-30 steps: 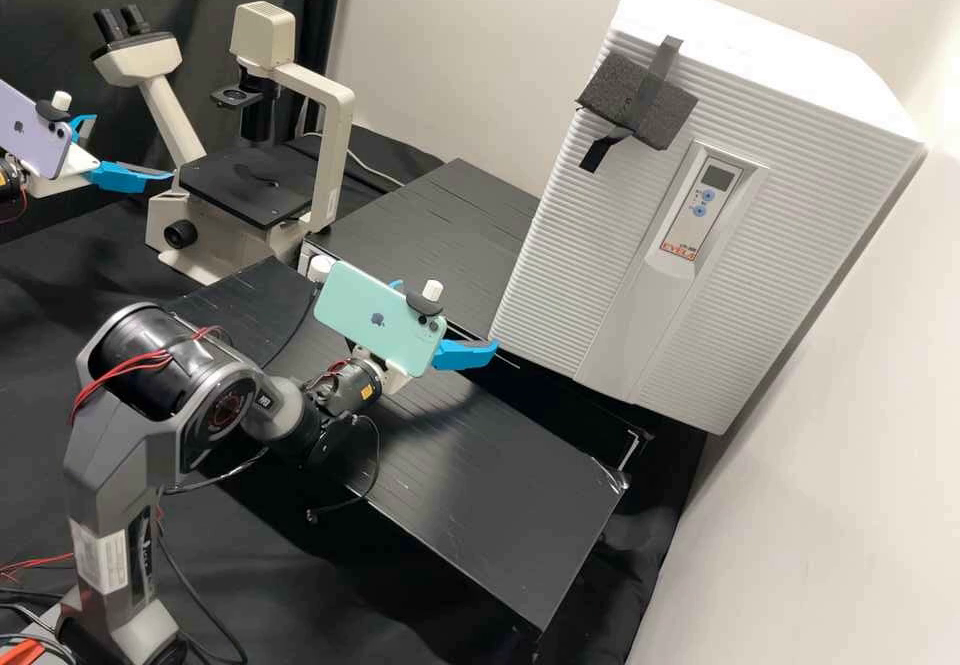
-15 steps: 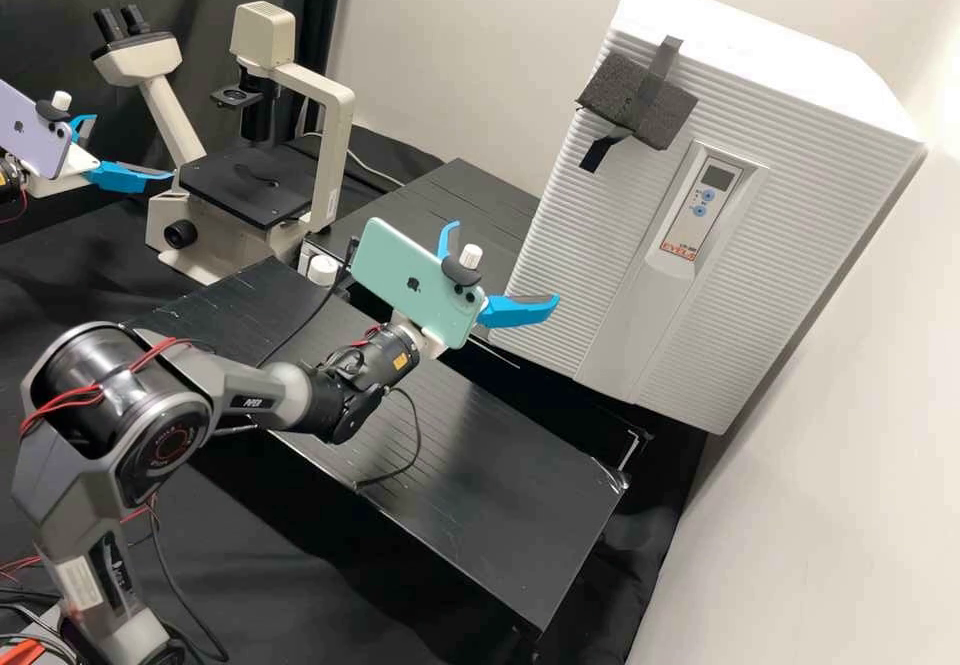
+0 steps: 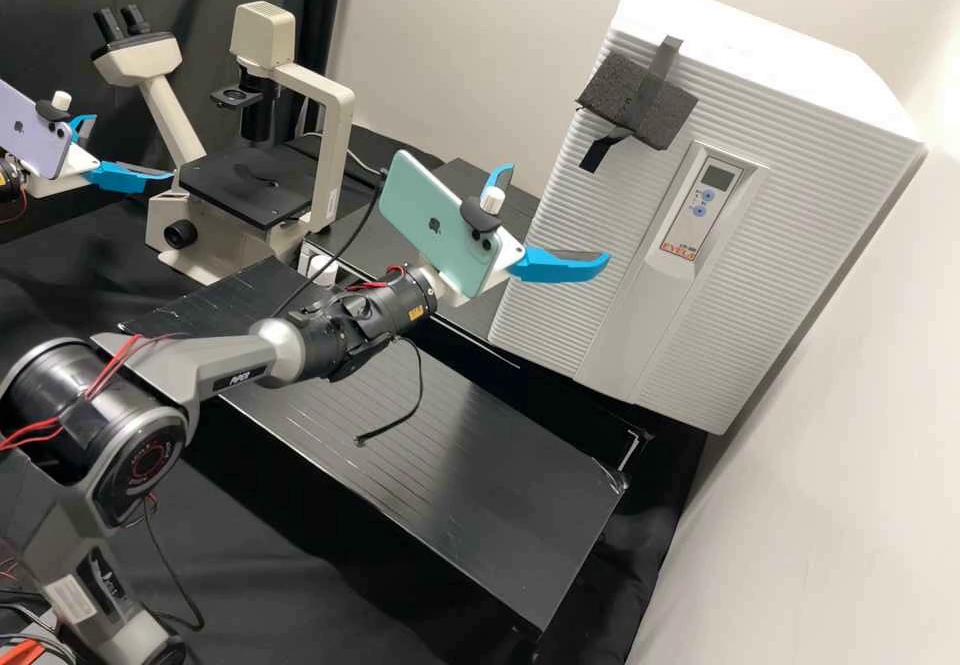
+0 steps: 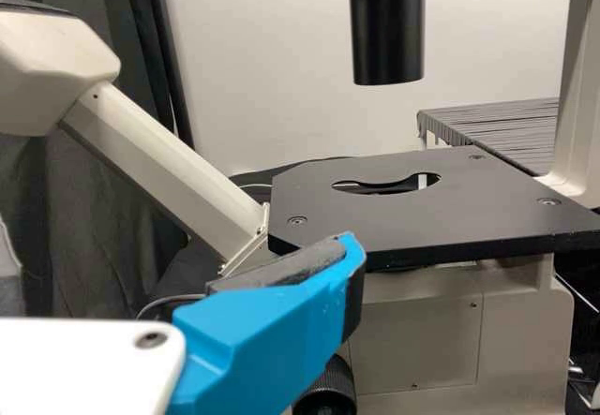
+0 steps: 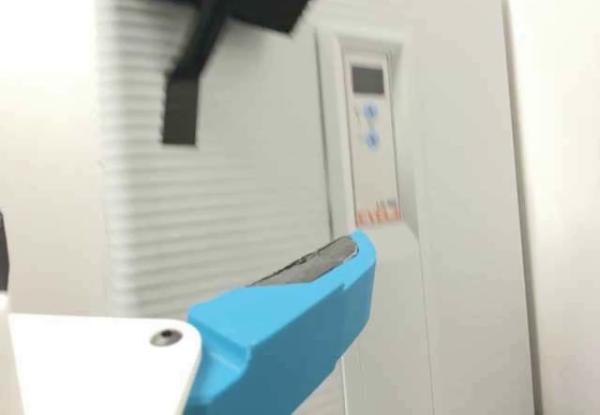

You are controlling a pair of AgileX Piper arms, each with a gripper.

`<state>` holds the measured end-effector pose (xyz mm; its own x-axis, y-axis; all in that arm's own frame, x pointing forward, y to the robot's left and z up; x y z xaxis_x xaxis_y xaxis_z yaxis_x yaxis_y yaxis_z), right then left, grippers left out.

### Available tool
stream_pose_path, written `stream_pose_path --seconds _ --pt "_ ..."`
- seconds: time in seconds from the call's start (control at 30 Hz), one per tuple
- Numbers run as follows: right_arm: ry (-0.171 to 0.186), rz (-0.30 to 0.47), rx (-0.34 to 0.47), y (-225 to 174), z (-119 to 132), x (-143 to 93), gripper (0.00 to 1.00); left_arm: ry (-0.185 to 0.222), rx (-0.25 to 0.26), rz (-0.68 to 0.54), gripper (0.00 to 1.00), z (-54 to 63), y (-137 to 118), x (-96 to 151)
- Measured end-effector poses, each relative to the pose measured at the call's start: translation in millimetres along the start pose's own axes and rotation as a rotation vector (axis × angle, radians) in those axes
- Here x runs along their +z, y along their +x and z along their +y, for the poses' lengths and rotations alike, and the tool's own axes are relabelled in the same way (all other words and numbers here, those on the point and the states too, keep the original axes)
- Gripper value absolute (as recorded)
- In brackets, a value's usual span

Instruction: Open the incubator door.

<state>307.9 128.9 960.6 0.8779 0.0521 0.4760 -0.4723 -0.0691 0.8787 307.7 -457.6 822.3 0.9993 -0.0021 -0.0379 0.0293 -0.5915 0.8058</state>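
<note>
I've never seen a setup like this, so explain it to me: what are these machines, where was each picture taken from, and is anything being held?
You're looking at two robot arms. The wide picture comes from a fixed camera looking down on the black bench. The other two come from cameras on the wrists: one faces the pale microscope, the other the white incubator.

Each arm ends in two blue fingers. The left gripper is beside the microscope, and the right gripper is in front of the incubator. Both are open and hold nothing. A phone is mounted behind each: one mint, one lilac.

The incubator looks closed, with a dark foam block taped to its front.
</note>
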Motion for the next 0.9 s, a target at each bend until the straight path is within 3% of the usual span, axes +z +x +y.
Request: stream_pose_path --seconds 0.13,0.2,0.47,0.63,0.77,0.8,0.9 --pt "-0.028 -0.010 -0.006 4.2 -1.3 -11.7 1.00 0.000 0.000 0.000 1.00 0.0 0.0 0.0" --pt "-0.025 -0.027 -0.003 6.3 -2.2 -16.2 1.00 0.000 0.000 0.000 1.00 0.0 0.0 0.0" --pt "-0.073 -0.076 -0.009 14.0 -10.9 -14.0 1.00 0.000 0.000 0.000 1.00 0.0 0.0 0.0" --pt "-0.060 -0.120 -0.018 15.8 -16.7 -6.3 1.00 0.000 0.000 0.000 1.00 0.0 0.0 0.0" --pt "-0.077 -0.127 -0.021 16.5 -18.1 -4.1 1.00 0.000 0.000 0.000 1.00 0.0 0.0 0.0" --pt "-0.077 -0.128 -0.020 16.6 -17.8 -3.8 0.00 0.000 0.000 0.000 1.00 0.0 0.0 0.0" --pt "-0.076 -0.127 -0.011 18.1 -15.4 -4.4 0.00 0.000 0.000 0.000 1.00 0.0 0.0 0.0"
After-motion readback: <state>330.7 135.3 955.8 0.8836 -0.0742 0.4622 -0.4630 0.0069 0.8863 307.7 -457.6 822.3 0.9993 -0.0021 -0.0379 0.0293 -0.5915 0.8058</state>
